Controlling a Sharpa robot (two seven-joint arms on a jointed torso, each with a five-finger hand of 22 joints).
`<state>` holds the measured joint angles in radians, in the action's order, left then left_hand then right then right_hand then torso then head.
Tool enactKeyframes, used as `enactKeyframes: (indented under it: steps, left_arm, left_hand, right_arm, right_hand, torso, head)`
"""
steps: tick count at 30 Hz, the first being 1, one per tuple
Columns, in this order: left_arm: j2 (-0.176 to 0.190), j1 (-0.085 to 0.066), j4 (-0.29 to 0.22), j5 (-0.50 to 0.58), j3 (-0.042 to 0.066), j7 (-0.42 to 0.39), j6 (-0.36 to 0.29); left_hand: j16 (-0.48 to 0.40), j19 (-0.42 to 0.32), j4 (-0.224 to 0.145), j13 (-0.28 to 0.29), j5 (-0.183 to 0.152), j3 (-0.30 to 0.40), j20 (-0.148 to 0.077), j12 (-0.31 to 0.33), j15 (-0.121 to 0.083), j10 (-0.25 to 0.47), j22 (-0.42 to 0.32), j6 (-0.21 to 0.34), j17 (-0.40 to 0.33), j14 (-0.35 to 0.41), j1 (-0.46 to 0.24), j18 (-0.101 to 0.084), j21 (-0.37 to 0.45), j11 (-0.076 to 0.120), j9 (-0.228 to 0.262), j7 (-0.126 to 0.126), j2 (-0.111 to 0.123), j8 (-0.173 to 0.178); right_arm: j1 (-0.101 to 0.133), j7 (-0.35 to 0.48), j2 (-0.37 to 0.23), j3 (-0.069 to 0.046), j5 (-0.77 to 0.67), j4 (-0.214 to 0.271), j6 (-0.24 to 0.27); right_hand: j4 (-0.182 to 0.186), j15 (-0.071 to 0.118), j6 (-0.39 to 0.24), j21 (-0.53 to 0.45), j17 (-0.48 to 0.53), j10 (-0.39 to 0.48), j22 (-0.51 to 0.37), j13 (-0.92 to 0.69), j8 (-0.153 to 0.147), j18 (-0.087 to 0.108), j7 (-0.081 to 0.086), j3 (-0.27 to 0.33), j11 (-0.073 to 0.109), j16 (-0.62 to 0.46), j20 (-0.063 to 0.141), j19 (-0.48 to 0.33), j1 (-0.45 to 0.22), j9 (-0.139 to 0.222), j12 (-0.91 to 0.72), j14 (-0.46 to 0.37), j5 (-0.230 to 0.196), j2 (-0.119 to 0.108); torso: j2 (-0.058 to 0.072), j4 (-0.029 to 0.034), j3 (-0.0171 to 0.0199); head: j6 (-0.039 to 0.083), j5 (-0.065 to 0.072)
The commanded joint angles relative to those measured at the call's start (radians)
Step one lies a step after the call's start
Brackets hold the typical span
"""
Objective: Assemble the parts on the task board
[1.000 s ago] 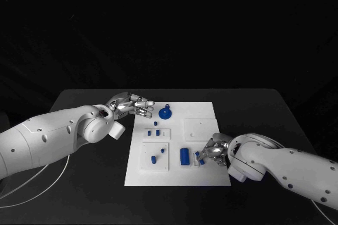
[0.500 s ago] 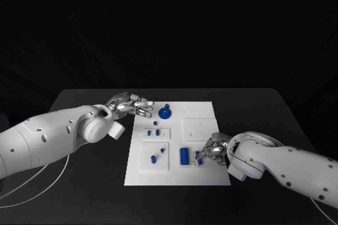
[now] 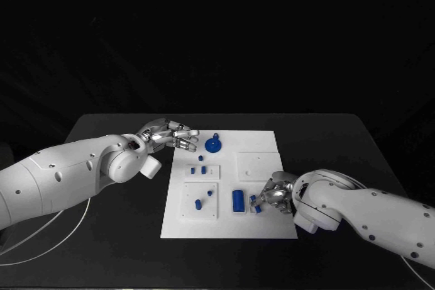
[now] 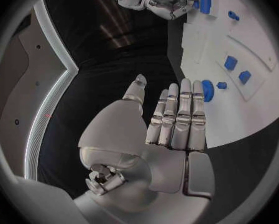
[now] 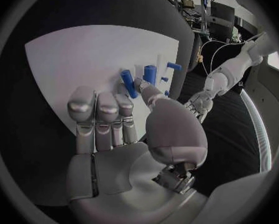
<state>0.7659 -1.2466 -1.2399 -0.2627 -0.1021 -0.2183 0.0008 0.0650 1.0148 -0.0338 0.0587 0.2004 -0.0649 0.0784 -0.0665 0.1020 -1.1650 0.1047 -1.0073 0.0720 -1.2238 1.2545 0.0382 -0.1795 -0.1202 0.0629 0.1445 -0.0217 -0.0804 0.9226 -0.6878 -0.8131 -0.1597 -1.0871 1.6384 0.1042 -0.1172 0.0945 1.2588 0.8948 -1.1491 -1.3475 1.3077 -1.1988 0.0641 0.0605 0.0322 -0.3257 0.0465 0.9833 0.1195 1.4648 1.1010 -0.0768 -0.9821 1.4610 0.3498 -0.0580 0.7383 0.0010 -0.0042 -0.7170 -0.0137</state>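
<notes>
**Two hands at the task board, right one down on a small blue part**

Left hand first: hovering at the far left corner of the task board, fingers stretched out straight and pressed side by side, thumb off to one side. Holding nothing, touching nothing as far as the left wrist view shows. Fingertips just short of the round blue part with the little tab on top.

Right hand over at the near right edge of the board, fingers bent downward, tips right at a short blue part. Thumb tip beside a slanted blue piece in the right wrist view. Honestly can't tell whether that's a proper pinch or just contact, since the hand itself covers the spot from above and the wrist view has the thumb in the way.

Board itself: white plate in the middle of the black table, with raised square panels. Near left panel carrying two small blue parts, and a bigger blue cylinder lying on its side just left of the right hand. Smaller panel farther back with two blue stubs, plus a tiny blue bit beyond it. Far right panel plain white, details too small to read.
</notes>
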Motion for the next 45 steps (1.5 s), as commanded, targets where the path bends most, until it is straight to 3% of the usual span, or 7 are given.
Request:
enactKeyframes:
  steps: [1, 6, 12, 21, 26, 27, 45]
  left_arm:
    - [-0.002, 0.000, 0.000, 0.013, 0.000, 0.002, 0.018]
    - [-0.002, 0.000, 0.000, 0.014, 0.000, 0.002, 0.018]
    - [-0.002, 0.000, 0.000, 0.014, 0.000, 0.003, 0.017]
    - [-0.002, 0.000, 0.001, 0.014, 0.000, 0.004, 0.016]
    - [-0.002, 0.000, 0.001, 0.014, 0.000, 0.004, 0.016]
    - [-0.002, 0.000, 0.001, 0.014, 0.000, 0.004, 0.016]
    - [0.000, 0.000, 0.003, 0.009, -0.001, 0.007, 0.014]
  left_hand:
    - [0.002, -0.002, 0.007, 0.001, -0.003, 0.001, 0.006, 0.002, 0.000, 0.006, -0.001, 0.008, 0.001, 0.004, 0.003, -0.006, -0.002, 0.002, 0.001, 0.000, 0.008, -0.004]
    - [0.002, -0.002, 0.007, 0.001, -0.003, 0.001, 0.006, 0.002, 0.000, 0.006, -0.001, 0.008, 0.001, 0.004, 0.003, -0.006, -0.002, 0.002, 0.001, 0.000, 0.008, -0.004]
    - [0.002, -0.002, 0.008, 0.001, -0.003, 0.002, 0.006, 0.002, 0.000, 0.007, -0.002, 0.009, 0.001, 0.004, 0.002, -0.006, -0.002, 0.001, 0.001, 0.000, 0.008, -0.004]
    - [0.002, -0.002, 0.008, 0.001, -0.003, 0.002, 0.006, 0.002, 0.000, 0.007, -0.002, 0.009, 0.001, 0.004, 0.002, -0.006, -0.002, 0.001, 0.001, 0.000, 0.008, -0.004]
    - [0.002, -0.002, 0.008, 0.001, -0.003, 0.002, 0.006, 0.002, 0.000, 0.007, -0.002, 0.009, 0.001, 0.004, 0.002, -0.006, -0.002, 0.001, 0.001, 0.000, 0.008, -0.004]
    - [0.002, -0.002, 0.008, 0.001, -0.003, 0.002, 0.006, 0.002, 0.000, 0.007, -0.002, 0.009, 0.001, 0.004, 0.002, -0.006, -0.002, 0.001, 0.001, 0.000, 0.008, -0.004]
    - [0.002, -0.002, 0.008, 0.001, -0.003, 0.003, 0.006, 0.002, 0.000, 0.008, -0.002, 0.008, 0.001, 0.004, 0.004, -0.006, -0.002, 0.001, 0.001, 0.000, 0.009, -0.004]
  right_arm:
    - [-0.003, -0.007, 0.002, 0.002, -0.014, 0.003, -0.023]
    - [-0.003, -0.006, 0.004, 0.002, -0.016, 0.001, -0.022]
    - [-0.003, -0.006, 0.006, 0.002, -0.018, -0.003, -0.019]
    - [-0.002, 0.000, 0.008, 0.002, -0.019, -0.002, -0.013]
    - [-0.002, 0.006, 0.006, 0.002, -0.019, 0.003, -0.018]
    - [-0.002, 0.007, 0.006, 0.002, -0.018, 0.004, -0.020]
    - [-0.002, 0.006, -0.026, 0.002, -0.021, 0.034, -0.029]
  right_hand:
    - [-0.002, 0.008, 0.006, -0.003, 0.000, -0.003, 0.112, 0.000, 0.000, -0.008, -0.001, 0.005, 0.004, 0.001, 0.004, 0.042, 0.004, 0.001, -0.002, 0.001, 0.001, -0.004]
    - [0.013, 0.008, 0.006, -0.005, 0.001, -0.003, 0.112, 0.000, 0.000, -0.008, -0.001, 0.018, 0.004, 0.000, 0.004, 0.042, -0.002, 0.001, -0.003, 0.002, -0.030, -0.010]
    - [0.106, 0.008, 0.008, -0.007, 0.002, -0.005, 0.112, 0.001, 0.000, -0.007, -0.001, 0.046, 0.004, -0.003, 0.004, 0.044, 0.008, 0.002, -0.002, 0.001, -0.118, -0.042]
    - [0.231, 0.005, 0.005, -0.009, 0.001, -0.007, 0.112, 0.002, 0.000, -0.006, 0.003, 0.206, -0.001, -0.001, 0.002, 0.044, 0.014, 0.000, -0.003, 0.002, -0.098, -0.044]
    - [0.209, 0.005, 0.003, -0.008, 0.001, -0.007, 0.112, 0.002, 0.000, -0.006, 0.003, 0.339, -0.001, -0.002, 0.002, 0.044, 0.017, 0.000, -0.003, 0.002, -0.015, -0.002]
    - [0.193, 0.005, 0.002, -0.009, 0.001, -0.007, 0.112, 0.002, 0.000, -0.006, 0.003, 0.398, -0.001, -0.002, 0.001, 0.044, 0.027, 0.000, -0.004, 0.002, -0.012, 0.027]
    - [0.186, 0.005, 0.009, -0.001, 0.000, -0.011, 0.113, 0.001, 0.000, -0.007, -0.001, 0.407, 0.001, 0.002, 0.001, 0.045, 0.019, -0.001, -0.007, 0.003, 0.039, 0.061]
  torso:
    - [0.000, -0.0002, 0.0005]
    - [0.000, -0.0004, 0.0005]
    - [0.000, -0.0007, 0.0004]
    - [0.000, -0.0001, 0.0006]
    - [0.000, -0.0001, 0.0003]
    - [0.000, 0.0001, 0.0003]
    - [0.000, -0.0005, 0.0006]
  head:
    - [0.000, 0.000]
    - [0.000, -0.001]
    - [0.000, -0.001]
    - [0.000, 0.000]
    - [0.000, -0.001]
    - [0.000, -0.001]
    - [0.001, -0.001]
